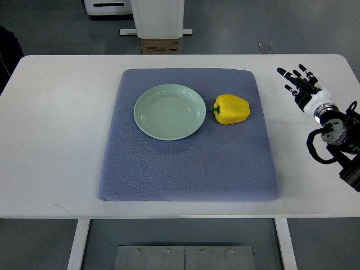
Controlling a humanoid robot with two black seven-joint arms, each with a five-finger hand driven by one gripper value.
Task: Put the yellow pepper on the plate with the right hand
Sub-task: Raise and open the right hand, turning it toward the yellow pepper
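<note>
Now I am seeing the pepper (232, 109) lying sideways, stem pointing left toward the plate (170, 111), glossy yellow; right hand (301, 83) is hovering spread, empty.

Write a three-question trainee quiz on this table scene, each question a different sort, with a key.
1. True or false: the yellow pepper lies on the plate.
2. Multiple choice: the pepper's green stem points toward A) the plate, B) the right hand, C) the table's near edge.
3. Fill in: plate and pepper both rest on the blue ____.

Key: 1. False, it lies beside the plate on its right. 2. A. 3. Mat.
</note>
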